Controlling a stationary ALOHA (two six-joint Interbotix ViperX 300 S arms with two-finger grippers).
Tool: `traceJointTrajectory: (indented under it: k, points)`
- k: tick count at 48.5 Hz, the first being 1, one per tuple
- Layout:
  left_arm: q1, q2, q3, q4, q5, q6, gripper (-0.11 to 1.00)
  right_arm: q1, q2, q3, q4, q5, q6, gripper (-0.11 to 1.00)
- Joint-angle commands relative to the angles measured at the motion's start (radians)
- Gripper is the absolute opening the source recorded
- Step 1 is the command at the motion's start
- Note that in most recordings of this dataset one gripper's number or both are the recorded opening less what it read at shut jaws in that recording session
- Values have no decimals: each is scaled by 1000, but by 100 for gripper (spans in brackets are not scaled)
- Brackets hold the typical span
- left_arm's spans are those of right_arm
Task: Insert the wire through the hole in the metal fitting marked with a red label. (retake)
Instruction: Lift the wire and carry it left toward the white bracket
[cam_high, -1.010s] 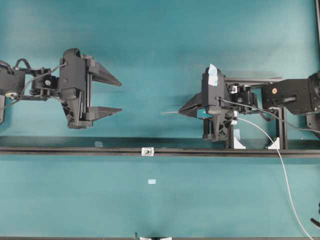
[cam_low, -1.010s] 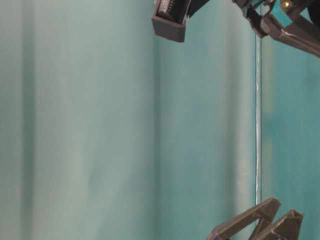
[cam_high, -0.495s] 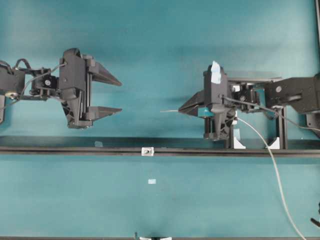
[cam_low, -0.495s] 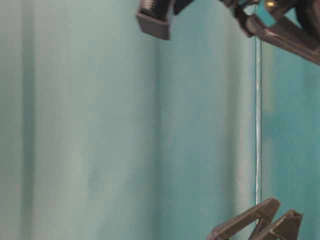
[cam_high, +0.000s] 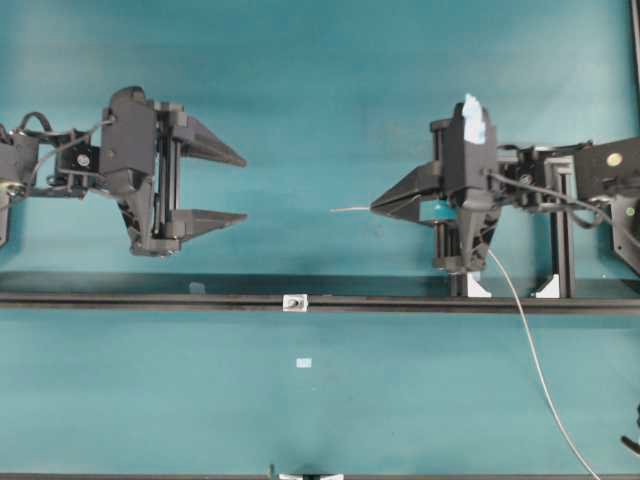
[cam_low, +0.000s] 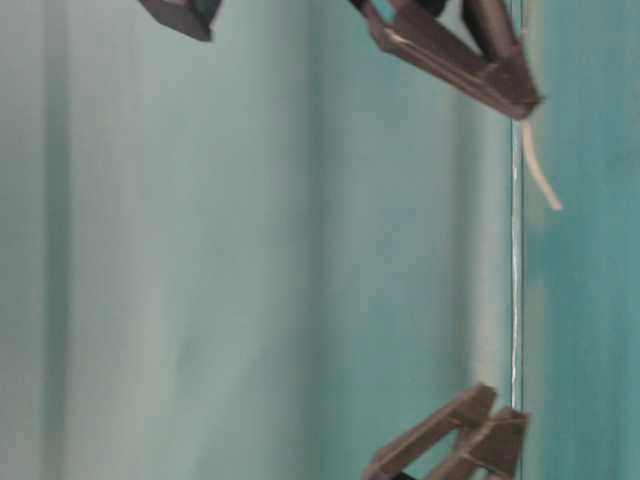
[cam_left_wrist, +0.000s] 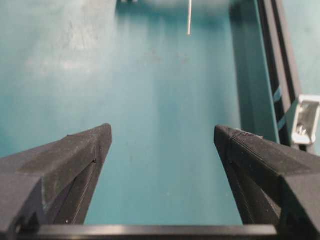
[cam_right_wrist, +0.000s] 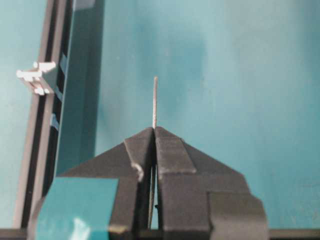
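The wire (cam_high: 350, 209) is pinched in the right end effector (cam_high: 385, 206), whose jaws are together on it; a short free tip juts toward nine o'clock while the slack trails off toward five o'clock. The metal fitting (cam_high: 294, 302) sits on the black rail (cam_high: 150, 299) at about seven o'clock from that tip, well apart. To thread well, swing the tip down level with the hole, keeping the stub short and straight. Count: one wire, one fitting, two end effectors; the left end effector (cam_high: 228, 187) stands apart, empty, over the teal surface (cam_high: 320, 80).
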Motion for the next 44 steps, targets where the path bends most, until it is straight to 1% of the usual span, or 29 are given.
traceJointTrajectory:
  k: [1,7,12,18,22,31,38,42,44]
  points:
    - [-3,-34,-23,-5,-3,-2,53,-3,-37,-3,-3,-3,-2,3]
    - [-14,-38,-21,-5,-9,-11,54,-5,-41,21,-2,-23,2,3]
    - [-31,-23,-12,-8,-41,-25,54,-3,-41,52,-2,-78,3,3]
    - [-54,8,11,-8,-141,-29,54,-3,-41,87,5,-153,5,3]
    - [-69,37,41,-8,-242,-29,54,8,-41,109,15,-199,5,3]
    - [-106,115,101,-11,-446,-29,54,67,-28,149,58,-281,0,3]
    - [-137,187,120,-12,-584,-29,54,123,11,170,92,-383,-17,3]
    - [-150,229,114,-12,-626,-28,54,153,46,175,130,-443,-44,3]
    - [-158,252,106,-14,-640,-25,54,173,72,175,170,-480,-69,3]
